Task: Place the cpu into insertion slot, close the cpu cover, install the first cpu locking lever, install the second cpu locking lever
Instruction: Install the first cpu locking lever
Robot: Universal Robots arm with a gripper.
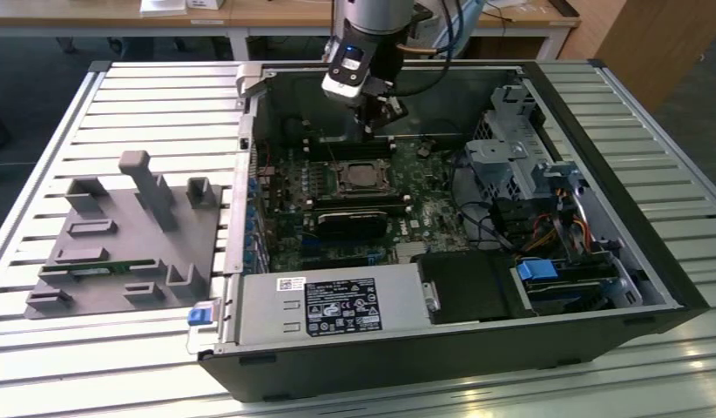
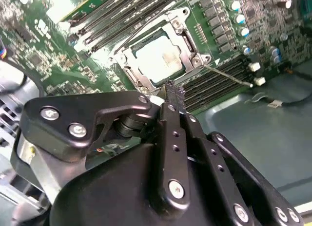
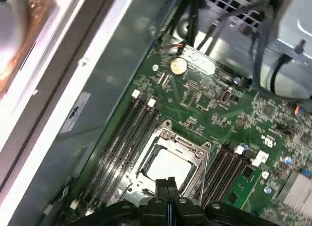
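The cpu [image 1: 361,177] lies flat in the insertion slot [image 1: 361,165] on the green motherboard, its silvery top showing in both wrist views [image 2: 158,58] [image 3: 168,165]. The cpu cover [image 2: 192,43] [image 3: 174,141] is folded down around it as a silver frame. A thin wire locking lever [image 2: 229,75] [image 3: 206,172] runs along one side of the socket, and another lever [image 2: 139,33] stands raised from the socket's corner. My gripper [image 1: 377,131] hangs above the socket's far edge, by the memory slots. Its fingertips [image 2: 173,93] [image 3: 168,187] are pressed together with nothing between them.
The open computer case [image 1: 591,218] walls in the board. A black heatsink [image 1: 347,222] sits just nearer than the socket, a power supply [image 1: 334,305] nearer still, and a drive cage with cables [image 1: 521,165] at the exterior view's right. A grey fixture [image 1: 125,235] lies outside at the left.
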